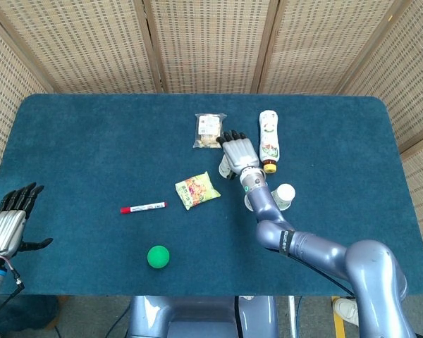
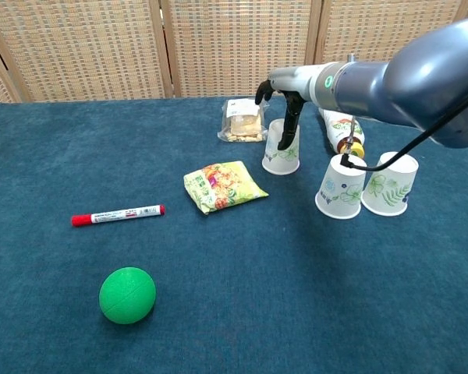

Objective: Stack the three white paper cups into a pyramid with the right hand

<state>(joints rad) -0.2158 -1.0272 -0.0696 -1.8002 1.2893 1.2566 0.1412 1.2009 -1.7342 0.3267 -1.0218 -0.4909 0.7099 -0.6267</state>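
Three white paper cups with green leaf prints stand upside down on the blue table. The far cup [image 2: 281, 149] [image 1: 226, 169] is next to the snack bag; the other two [image 2: 341, 187] [image 2: 389, 184] stand side by side further right, and in the head view one of them [image 1: 285, 195] shows beside my forearm. My right hand [image 2: 290, 97] [image 1: 237, 151] hovers over the far cup, its dark fingers [image 2: 289, 128] hanging down across the cup's front, holding nothing. My left hand [image 1: 7, 224] rests open, above the table's near left corner.
A lying bottle [image 2: 341, 128] sits just behind the two right cups. A clear snack bag [image 2: 243, 119], a yellow packet [image 2: 222, 185], a red marker [image 2: 117, 214] and a green ball [image 2: 127, 294] lie to the left.
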